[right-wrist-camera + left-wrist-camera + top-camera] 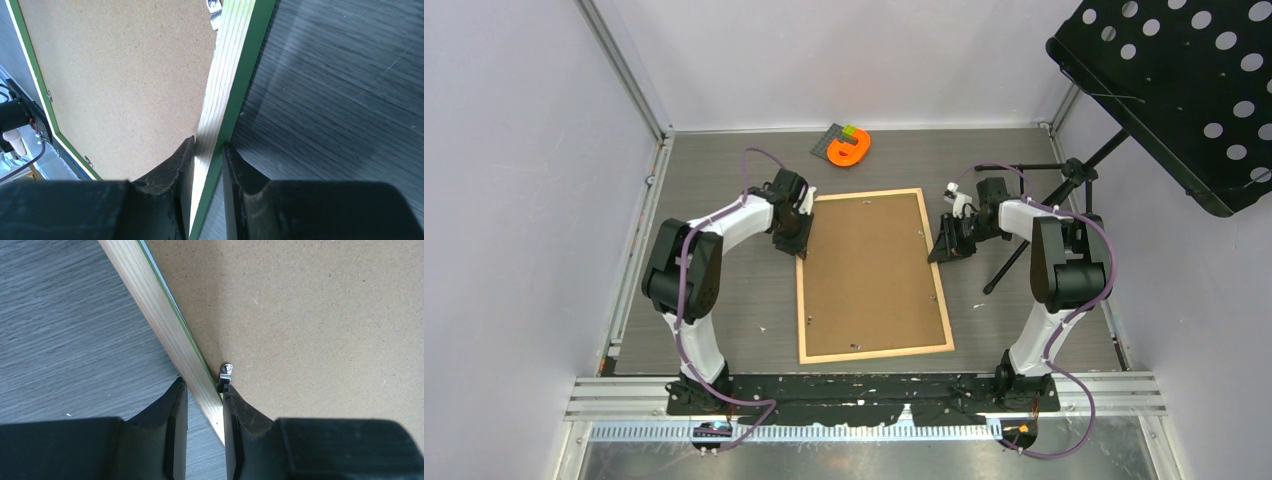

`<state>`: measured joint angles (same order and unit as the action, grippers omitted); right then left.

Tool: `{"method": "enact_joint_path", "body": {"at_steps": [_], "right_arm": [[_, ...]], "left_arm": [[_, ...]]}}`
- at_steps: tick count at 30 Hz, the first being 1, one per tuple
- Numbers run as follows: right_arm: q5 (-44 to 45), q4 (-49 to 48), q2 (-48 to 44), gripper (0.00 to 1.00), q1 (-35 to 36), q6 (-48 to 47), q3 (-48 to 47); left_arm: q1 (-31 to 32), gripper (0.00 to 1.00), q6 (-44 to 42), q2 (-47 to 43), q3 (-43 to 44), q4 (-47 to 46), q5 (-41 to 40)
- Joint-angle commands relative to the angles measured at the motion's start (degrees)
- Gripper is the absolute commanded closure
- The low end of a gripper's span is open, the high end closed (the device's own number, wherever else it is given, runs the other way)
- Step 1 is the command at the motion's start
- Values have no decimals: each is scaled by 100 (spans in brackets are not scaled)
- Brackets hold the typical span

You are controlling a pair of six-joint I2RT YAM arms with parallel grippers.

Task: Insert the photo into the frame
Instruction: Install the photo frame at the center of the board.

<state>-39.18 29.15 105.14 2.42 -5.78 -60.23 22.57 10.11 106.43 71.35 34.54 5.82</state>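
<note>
Lying flat at the centre of the table (714, 170), pale wood face up, the frame (876, 352) carries the brown backing board (871, 270). The photo is not in view, and whether it sits under the board cannot be told. The left gripper (202, 387) is closed across the 9 o'clock rail toward its far end, one finger beside a small metal tab (226, 371). The right gripper (207, 145) pinches the 3 o'clock rail, green showing on that rail's outer side. The frame looks light and rigid but thin-railed, so it would likely twist if lifted by one side. Matched holds on opposite long rails seem the safest grip, and the smooth wood may slip. There is open room at 9 o'clock, but hardly any at 6. A stand's legs (1024, 250) crowd the 3 o'clock side, and an orange object (850, 148) sits near the wall at 12 o'clock.
</note>
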Motion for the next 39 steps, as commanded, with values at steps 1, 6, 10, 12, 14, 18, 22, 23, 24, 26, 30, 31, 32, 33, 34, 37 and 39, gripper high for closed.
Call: {"method": "enact_joint_path", "body": {"at_steps": [1, 6, 10, 12, 14, 18, 22, 23, 24, 26, 30, 31, 32, 33, 34, 37, 39], "right_arm": [[-194, 44, 103, 94, 22, -55, -24], [-187, 41, 105, 94, 16, -55, -24], [-196, 38, 103, 94, 22, -55, -24], [-197, 33, 108, 94, 22, -55, -24], [-200, 38, 104, 94, 27, -55, -24], [-199, 33, 107, 94, 20, -55, -24], [-196, 36, 103, 94, 22, -55, -24], [-200, 37, 103, 94, 18, -55, -24], [-197, 36, 103, 94, 19, -55, -24], [-200, 30, 107, 94, 20, -55, -24], [-203, 35, 112, 94, 22, -48, -27], [-199, 37, 112, 94, 22, -51, -26], [-203, 36, 112, 94, 27, -48, -25], [-204, 37, 112, 95, 29, -47, -24], [-206, 34, 112, 94, 28, -46, -24], [-204, 38, 112, 94, 15, -48, -25], [-206, 34, 112, 94, 13, -46, -24]], "left_arm": [[-76, 83, -38, 116, 59, -83, 36], [-77, 95, -22, 152, 21, -166, -13], [-76, 100, -44, 7, -99, -331, -22], [-78, 99, -44, -80, -112, -382, 53], [-77, 82, -35, -146, -71, -372, 122], [-77, 59, -80, -210, 4, -347, 154], [-77, 55, -193, -170, 55, -332, 69], [-77, 55, -215, -165, 50, -351, 37], [-77, 55, -231, -158, 46, -366, 0], [-70, 55, -277, -138, 51, -389, -69], [-68, 58, -254, -41, 104, -346, -100], [-68, 60, -241, -12, 103, -327, -112], [-68, 61, -226, 2, 102, -306, -109], [-68, 63, -214, 16, 99, -300, -112], [-68, 64, -192, 25, 73, -306, -97], [-55, 65, -164, 55, 29, -306, -73], [-39, 67, -151, 62, 7, -314, -66]]}}
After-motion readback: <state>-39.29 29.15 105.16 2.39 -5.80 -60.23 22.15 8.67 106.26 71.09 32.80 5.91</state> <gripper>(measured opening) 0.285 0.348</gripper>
